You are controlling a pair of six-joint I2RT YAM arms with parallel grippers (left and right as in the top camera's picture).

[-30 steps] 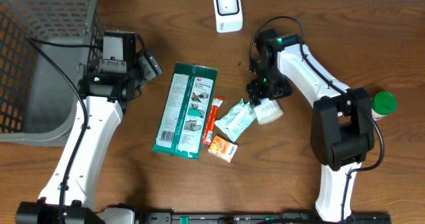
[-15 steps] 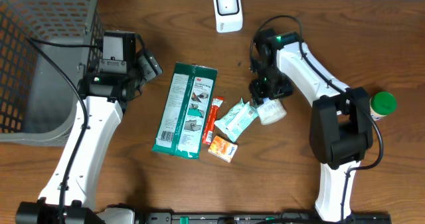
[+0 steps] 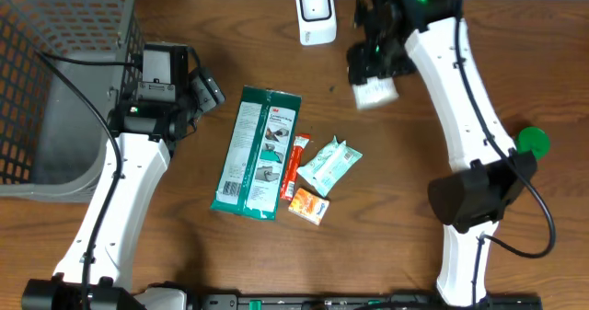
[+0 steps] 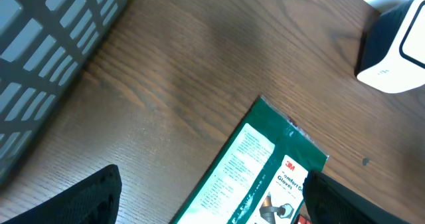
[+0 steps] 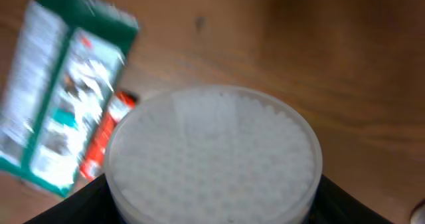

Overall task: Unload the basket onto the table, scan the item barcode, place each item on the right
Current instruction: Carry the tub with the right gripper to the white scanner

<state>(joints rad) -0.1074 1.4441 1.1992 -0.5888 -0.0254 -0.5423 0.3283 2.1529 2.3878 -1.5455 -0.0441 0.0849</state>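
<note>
A round white tub of cotton swabs (image 3: 375, 91) hangs above the table, just right of the white barcode scanner (image 3: 316, 14) at the back edge. My right gripper (image 3: 373, 66) is shut on it. In the right wrist view the tub (image 5: 212, 144) fills the lower middle of the frame, with dark fingers (image 5: 86, 207) pressed against both of its sides. My left gripper (image 3: 210, 91) is open and holds nothing, hovering left of a green 3M glove pack (image 3: 258, 152). Through the left wrist camera the pack (image 4: 265, 171) lies between the spread fingers (image 4: 86, 197), and the scanner (image 4: 398, 51) sits at top right.
A grey mesh basket (image 3: 55, 89) stands at the far left. A red stick pack (image 3: 296, 167), teal sachets (image 3: 329, 163) and a small orange box (image 3: 308, 205) lie mid-table. A green-capped bottle (image 3: 531, 142) stands at the right.
My right arm has lifted the white tub off the table beside the sachets and carried it back toward the scanner. The left arm has not moved.
</note>
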